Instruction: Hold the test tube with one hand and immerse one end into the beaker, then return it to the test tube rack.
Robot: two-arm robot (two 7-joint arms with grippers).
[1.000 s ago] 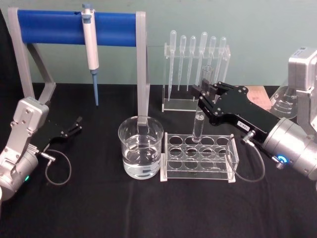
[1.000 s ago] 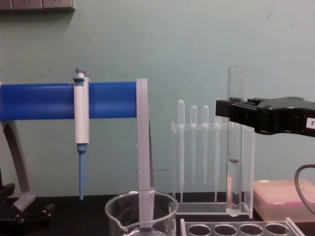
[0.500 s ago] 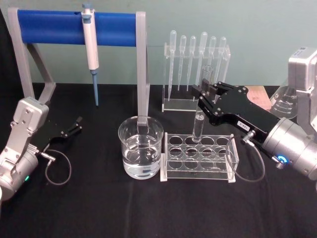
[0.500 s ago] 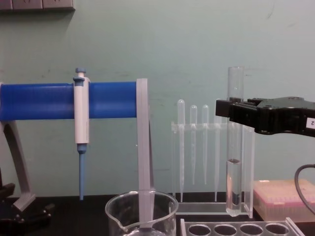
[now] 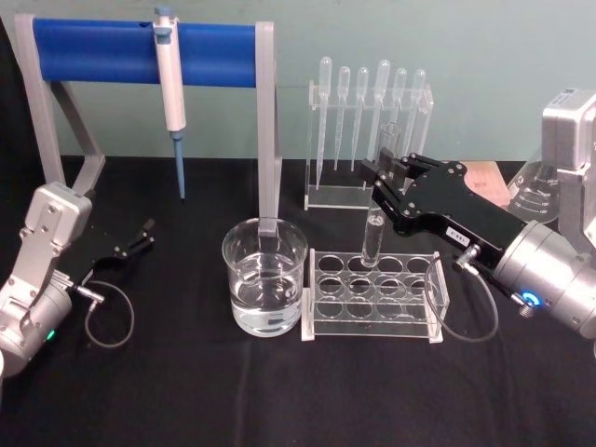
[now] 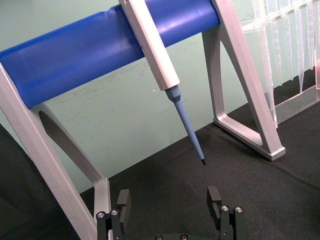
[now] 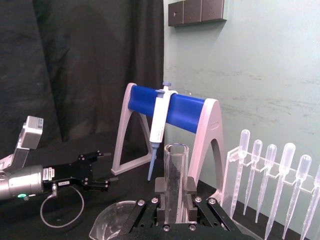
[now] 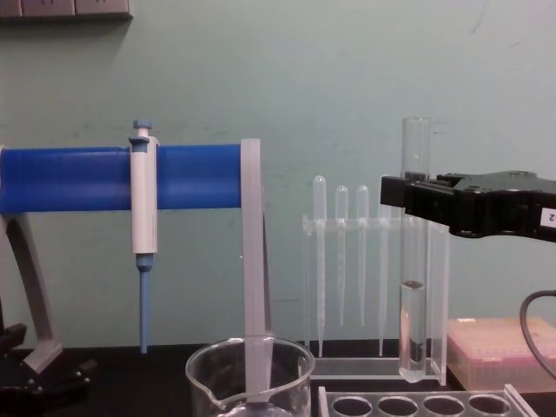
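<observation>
The test tube (image 5: 372,240) hangs upright with my right gripper (image 5: 377,189) shut on its upper part. Clear liquid fills its lower part (image 8: 414,304), and its round bottom sits just above a back-row hole of the clear rack (image 5: 372,296). In the right wrist view the black fingers (image 7: 190,189) clamp the tube (image 7: 175,165) from both sides. The beaker (image 5: 264,277), partly full of water, stands on the black table left of the rack; its rim (image 8: 250,358) shows low in the chest view. My left gripper (image 6: 169,205) rests open at the far left (image 5: 140,237), empty.
A blue-barred stand (image 5: 140,51) with a hanging pipettor (image 5: 170,88) rises behind the beaker, one grey leg (image 5: 270,140) close to it. A pipette holder (image 5: 368,121) stands behind the rack. A flask (image 5: 535,191) and a pink box (image 8: 504,347) sit at the right.
</observation>
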